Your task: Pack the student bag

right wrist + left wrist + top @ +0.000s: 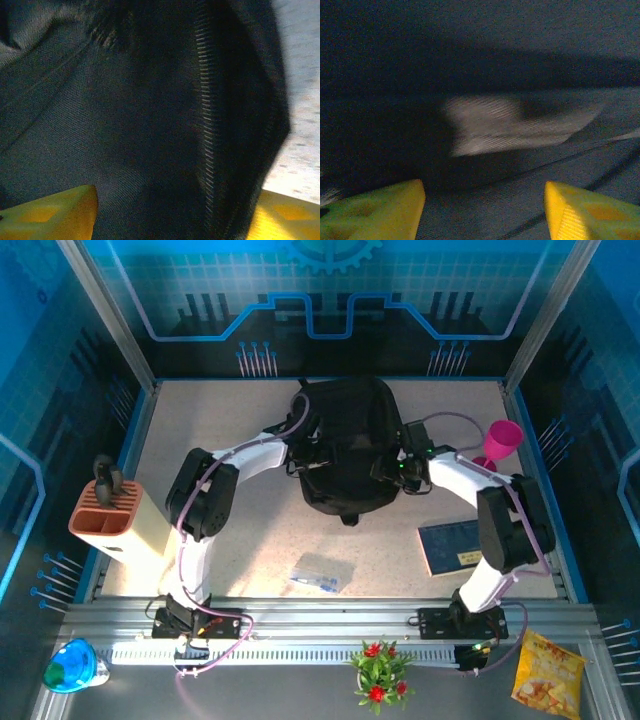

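Your left gripper (484, 202) and right gripper (177, 202) each had jaws apart against the student bag (345, 450); whether either gripped its fabric, I couldn't tell.

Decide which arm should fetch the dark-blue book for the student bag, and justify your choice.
Right, probably. The dark-blue book lies on the table just beside the right arm, while the left gripper sits on the far side of the student bag from it.
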Motion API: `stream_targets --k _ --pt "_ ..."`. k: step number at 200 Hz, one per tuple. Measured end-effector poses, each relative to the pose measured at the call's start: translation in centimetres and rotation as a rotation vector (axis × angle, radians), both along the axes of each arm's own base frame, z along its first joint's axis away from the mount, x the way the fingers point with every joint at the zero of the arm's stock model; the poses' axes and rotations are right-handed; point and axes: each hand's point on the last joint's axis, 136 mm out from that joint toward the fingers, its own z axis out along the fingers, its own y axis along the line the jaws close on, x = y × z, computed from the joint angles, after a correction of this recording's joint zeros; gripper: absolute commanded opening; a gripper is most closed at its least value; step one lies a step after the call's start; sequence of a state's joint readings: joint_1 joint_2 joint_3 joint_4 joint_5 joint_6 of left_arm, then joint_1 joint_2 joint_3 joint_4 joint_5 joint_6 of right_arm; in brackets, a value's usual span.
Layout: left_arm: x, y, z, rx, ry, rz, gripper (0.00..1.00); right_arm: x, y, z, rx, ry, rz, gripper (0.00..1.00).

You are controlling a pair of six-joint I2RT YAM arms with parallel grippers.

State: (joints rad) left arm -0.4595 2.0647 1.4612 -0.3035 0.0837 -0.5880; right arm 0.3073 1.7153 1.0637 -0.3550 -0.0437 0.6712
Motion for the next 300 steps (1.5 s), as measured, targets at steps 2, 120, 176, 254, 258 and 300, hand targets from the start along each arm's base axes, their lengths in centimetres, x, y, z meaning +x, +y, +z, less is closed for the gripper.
stream_targets --k 2,120,176,254,258,300 --pt "0.0 0.3 0.0 0.000 0.000 0.007 0.65 0.1 0.2 -0.1 0.001 0.002 0.006 0.67" --pt "-2.0 10.6 5.5 0.061 -0.065 0.157 0.84 3.3 7.6 4.3 0.018 -0.141 0.162 0.85" --pt "-2.6 8.5 9.4 -0.016 -0.151 0.061 0.99 -4.2 -5.0 4.9 -0.120 -0.127 -0.159 0.90" --pt "-3.6 2.5 12.0 -0.117 -0.214 -0.107 0.99 -12.6 -14.2 -1.3 -0.199 0.078 -0.518 0.91" --pt "-3.6 2.2 12.2 -0.123 -0.218 -0.115 0.99 -12.7 -14.4 -1.5 -0.200 0.083 -0.527 0.91" --pt "-3.6 0.7 12.3 -0.149 -0.212 -0.155 0.99 -12.8 -15.5 -2.3 -0.182 0.103 -0.568 0.91"
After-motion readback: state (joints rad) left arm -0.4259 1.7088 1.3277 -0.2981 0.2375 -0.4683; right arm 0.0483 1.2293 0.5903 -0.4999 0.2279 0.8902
